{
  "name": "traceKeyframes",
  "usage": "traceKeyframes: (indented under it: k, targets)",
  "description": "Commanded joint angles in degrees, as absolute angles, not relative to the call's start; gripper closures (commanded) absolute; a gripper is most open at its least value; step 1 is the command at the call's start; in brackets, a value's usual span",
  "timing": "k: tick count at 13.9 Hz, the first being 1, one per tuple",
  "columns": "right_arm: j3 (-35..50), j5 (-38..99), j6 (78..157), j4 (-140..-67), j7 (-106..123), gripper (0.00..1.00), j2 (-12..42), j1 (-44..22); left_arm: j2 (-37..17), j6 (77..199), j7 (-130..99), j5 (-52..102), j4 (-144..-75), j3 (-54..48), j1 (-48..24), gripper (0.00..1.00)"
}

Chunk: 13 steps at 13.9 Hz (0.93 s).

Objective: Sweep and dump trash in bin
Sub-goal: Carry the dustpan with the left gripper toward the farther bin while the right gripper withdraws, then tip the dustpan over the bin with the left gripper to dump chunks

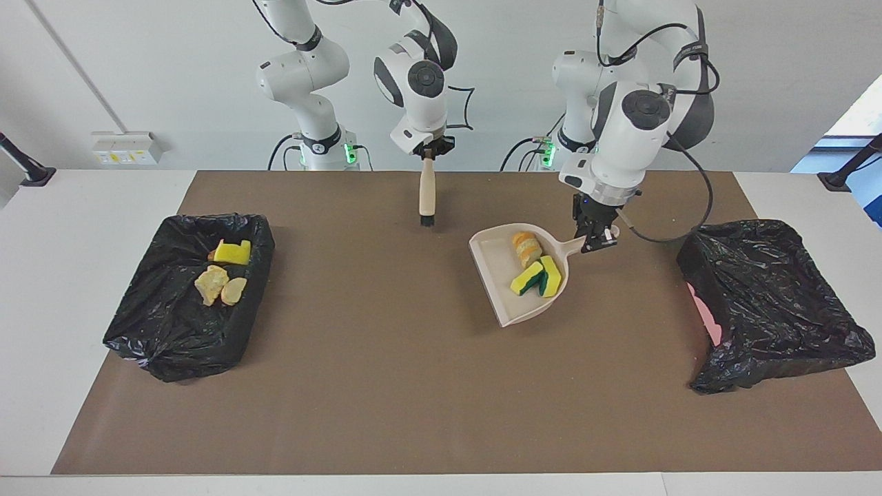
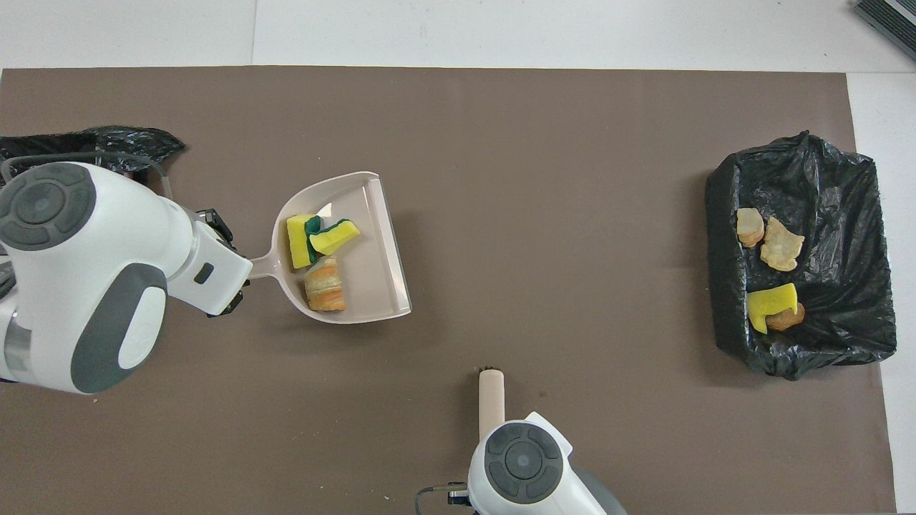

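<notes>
Trash sits in two places as I look in. Three bits ride in the dustpan [image 1: 518, 275], at the centre of the facing view: two sponge chunks [image 1: 537, 279] leaning on each other and a bread lump [image 1: 525, 248] just above them in the frame. The other four bits [image 1: 222, 272] lie in the black-lined bin [image 1: 186, 296] at the left of that view, a yellow chunk uppermost with a small brown lump touching it and two pale lumps touching below it.

My left claw [image 1: 594, 242] is clamped tight on the dustpan's handle, holding the pan raised over the brown mat [image 1: 386, 386], its shadow apart beneath it and its open lip toward the lower left of the frame. In the overhead view the pan shows at left of centre, with its handle running into the claw.

My right claw [image 1: 428, 153] is closed on the end of the brush [image 1: 426, 196], which points away from the arm, roughly level, at upper centre of the facing view, bristles down, clear of the surface.

A second bin [image 1: 772, 303] stands at the right of the facing view, a pink patch showing at its edge.
</notes>
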<state>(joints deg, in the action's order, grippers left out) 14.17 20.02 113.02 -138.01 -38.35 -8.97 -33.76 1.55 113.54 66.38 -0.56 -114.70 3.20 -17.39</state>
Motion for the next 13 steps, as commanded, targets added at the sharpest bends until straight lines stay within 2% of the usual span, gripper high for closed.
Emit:
traceKeyframes:
  k: [1,5,6,9,12,13]
  targets:
    - [13.80,21.36,117.59,-141.32,-39.38,1.00,-9.14,-35.16,5.62,112.68,73.72,-0.97,-116.19,2.72,-11.89,1.00]
    - [13.80,21.27,120.93,-142.99,-38.76,1.00,-8.44,-35.86,7.38,112.59,83.12,-0.97,-115.93,2.81,-2.75,1.00]
    - [13.80,21.10,121.46,-143.00,-38.76,0.95,-7.92,-35.95,7.38,112.50,85.15,-0.97,-115.23,2.81,-0.03,1.00]
    - [13.62,20.31,121.64,-142.65,-37.97,0.66,-6.68,-35.42,6.77,113.29,91.13,0.17,-113.21,2.90,8.94,1.00]
    - [13.62,20.04,121.55,-142.47,-36.74,0.66,-6.42,-35.16,5.28,113.55,91.32,0.53,-109.70,3.07,16.94,1.00]
    - [13.62,20.04,121.55,-142.38,-36.74,0.60,-6.33,-35.16,4.49,113.82,91.41,0.27,-108.12,3.16,18.88,1.00]
